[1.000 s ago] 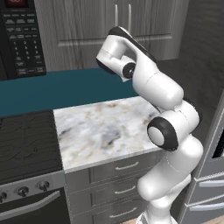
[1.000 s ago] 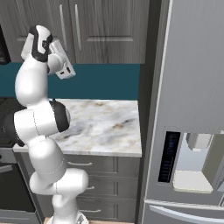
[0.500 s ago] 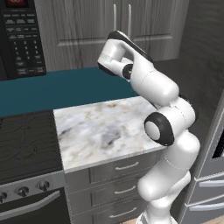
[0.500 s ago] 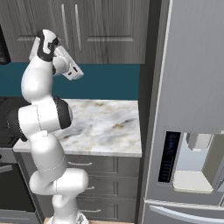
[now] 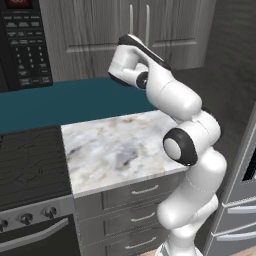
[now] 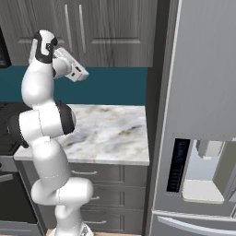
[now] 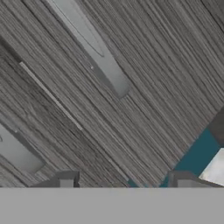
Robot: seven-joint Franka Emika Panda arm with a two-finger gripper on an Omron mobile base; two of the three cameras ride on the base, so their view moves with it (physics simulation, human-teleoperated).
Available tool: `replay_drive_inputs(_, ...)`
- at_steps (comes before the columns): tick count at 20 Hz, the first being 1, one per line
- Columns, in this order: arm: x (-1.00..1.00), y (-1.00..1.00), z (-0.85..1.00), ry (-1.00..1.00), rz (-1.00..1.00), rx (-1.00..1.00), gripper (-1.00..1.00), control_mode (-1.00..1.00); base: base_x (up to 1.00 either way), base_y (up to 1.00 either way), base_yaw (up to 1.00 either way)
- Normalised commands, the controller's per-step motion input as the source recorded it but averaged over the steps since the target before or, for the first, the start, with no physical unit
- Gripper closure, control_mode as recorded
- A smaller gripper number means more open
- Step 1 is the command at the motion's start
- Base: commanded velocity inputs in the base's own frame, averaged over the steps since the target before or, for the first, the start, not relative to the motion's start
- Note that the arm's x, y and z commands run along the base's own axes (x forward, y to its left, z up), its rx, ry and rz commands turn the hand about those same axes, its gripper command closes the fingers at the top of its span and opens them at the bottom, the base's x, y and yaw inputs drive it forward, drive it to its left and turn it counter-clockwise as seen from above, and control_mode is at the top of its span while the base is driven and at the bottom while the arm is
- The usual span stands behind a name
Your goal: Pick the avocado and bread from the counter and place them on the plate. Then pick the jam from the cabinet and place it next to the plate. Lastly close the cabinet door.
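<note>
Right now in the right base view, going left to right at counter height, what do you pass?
Black stove top → the robot's white arm → marble counter → grey fridge with its dispenser.

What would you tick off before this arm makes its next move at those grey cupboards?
1. Grey wood-grain cabinet door open for reaching inside: not ok, it is shut.
2. Two-finger gripper free: ok, jaws apart, nothing between them.
3. Long silver bar handle lined up between the fingers: not ok, it lies ahead and off to one side.
4. Orange jam jar located: cannot tell, the shut doors hide the shelf.
5. Arm clear of the white-grey marble counter: ok, the gripper is well above it.
</note>
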Motion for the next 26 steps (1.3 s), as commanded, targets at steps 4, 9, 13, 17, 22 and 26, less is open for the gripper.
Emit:
replay_drive_inputs(4,-0.4,-0.34,-0.81,0.09,0.08,-0.29,-1.0,-1.0,0.0,0.0,0.0)
replay_drive_inputs(9,0.39,-0.41,-0.18,0.05,0.01,-0.07,-1.0,-1.0,0.0,0.0,0.0)
replay_drive_inputs(13,0.96,-0.48,0.0,0.08,-0.02,0.0,-1.0,-1.0,0.0,0.0,0.0)
replay_drive_inputs(17,1.0,-0.23,0.0,0.09,-0.07,0.0,-1.0,-1.0,0.0,0.0,0.0)
replay_drive_inputs(22,1.0,0.0,0.0,0.09,-0.13,-0.04,-1.0,-1.0,0.0,0.0,0.0)
replay_drive_inputs(26,1.0,0.0,0.0,0.14,-0.13,-0.05,-1.0,-1.0,0.0,0.0,0.0)
